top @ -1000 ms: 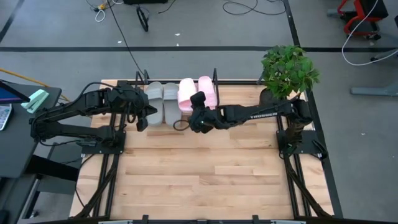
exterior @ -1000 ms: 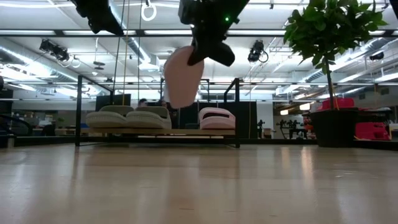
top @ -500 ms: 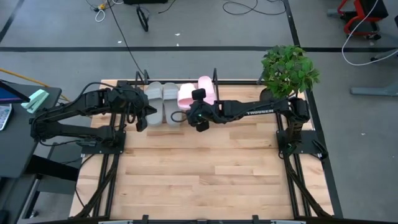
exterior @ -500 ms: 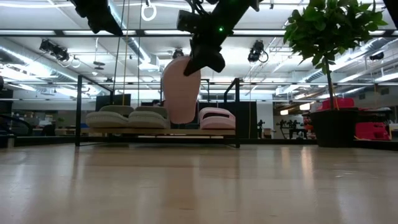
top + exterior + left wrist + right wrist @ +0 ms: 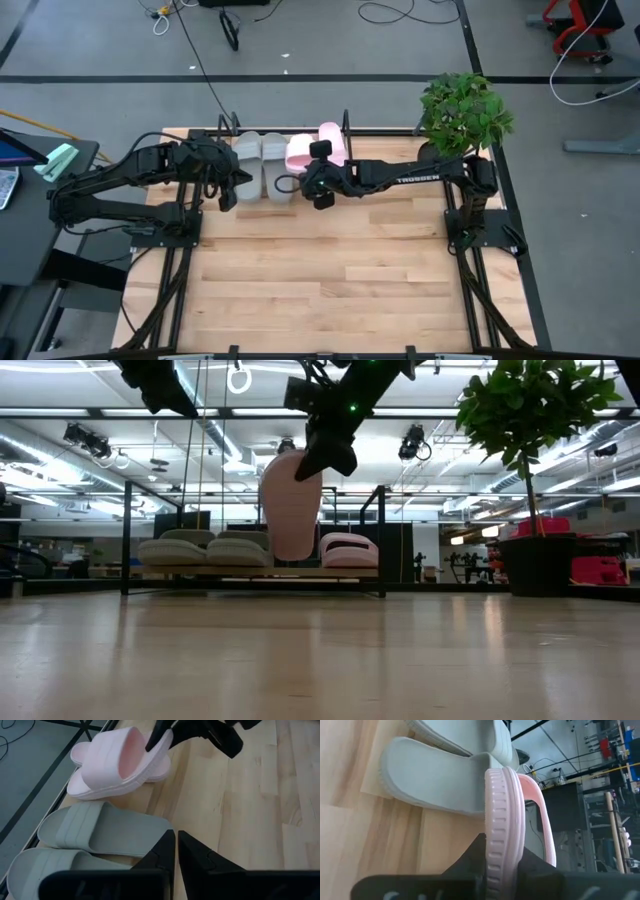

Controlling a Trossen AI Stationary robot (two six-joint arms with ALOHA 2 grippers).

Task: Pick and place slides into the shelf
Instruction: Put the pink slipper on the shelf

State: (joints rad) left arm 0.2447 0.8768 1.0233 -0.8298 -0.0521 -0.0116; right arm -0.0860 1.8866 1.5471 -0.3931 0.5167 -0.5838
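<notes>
Two grey slides (image 5: 260, 165) and one pink slide (image 5: 334, 143) lie side by side on their soles on the low black shelf (image 5: 250, 572) at the table's far edge. My right gripper (image 5: 314, 184) is shut on the second pink slide (image 5: 290, 505) and holds it above the gap between the grey pair and the pink one. My left gripper (image 5: 176, 851) hangs shut and bare over the near ends of the grey slides (image 5: 100, 832). My right gripper pinches the pink slide's heel end (image 5: 501, 862) between its two fingers, one on the footbed and one on the underside. The fingers slant down toward the table's left. The slide hangs on edge, toe end (image 5: 291, 552) low over the shelf; whether it touches there I cannot tell.
A potted plant (image 5: 462, 112) stands at the table's far right corner. The shelf's upright wire loops (image 5: 345, 125) rise at both its ends. The near part of the wooden table (image 5: 330, 290) is bare boards.
My right gripper has rolled about its own line and shifted a little toward the table's left and down. The pink slide has swung from tilted to nearly upright and now hangs lower, closer to the shelf.
</notes>
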